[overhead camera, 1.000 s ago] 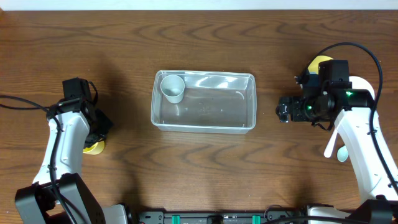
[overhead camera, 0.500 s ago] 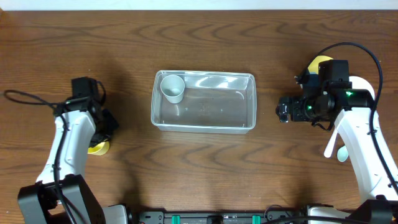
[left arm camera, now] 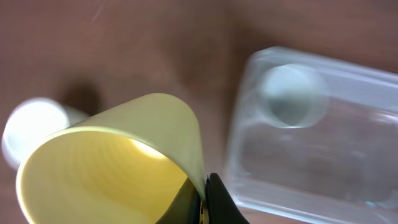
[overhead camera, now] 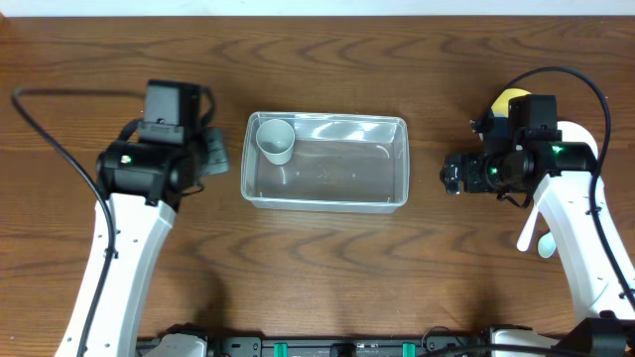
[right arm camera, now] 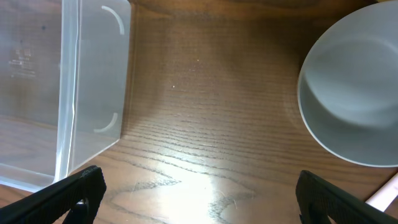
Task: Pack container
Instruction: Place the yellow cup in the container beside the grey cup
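On the brown wooden table (overhead camera: 327,278) the left arm reaches in from the near left, and the left gripper (overhead camera: 214,155) hangs just beside the left end of the container. In the left wrist view its dark fingers (left arm camera: 212,198) are pinched narrow on the wall of a pale yellow plastic cup (left arm camera: 118,162), which lies tilted with its open mouth facing the camera. The overhead view does not show this cup, as the arm covers it. A blurred white round thing (left arm camera: 32,127) lies on the wood beside the cup. The clear rectangular plastic container (overhead camera: 327,204), with rounded corners and a rim, sits flat at the middle of the table with its long sides running left to right. A small white cup (overhead camera: 276,140) stands upright in its far left corner, and the rest of its floor is bare. Right of the container, and apart from it, the right gripper (overhead camera: 453,177) points left toward the tub's right end. In the right wrist view its two black fingers (right arm camera: 78,190) stand wide apart with only wood between them. A pale grey round bowl (right arm camera: 354,93) rests on the table near that gripper. A yellow round object (overhead camera: 510,98) shows partly behind the right arm on its far side.
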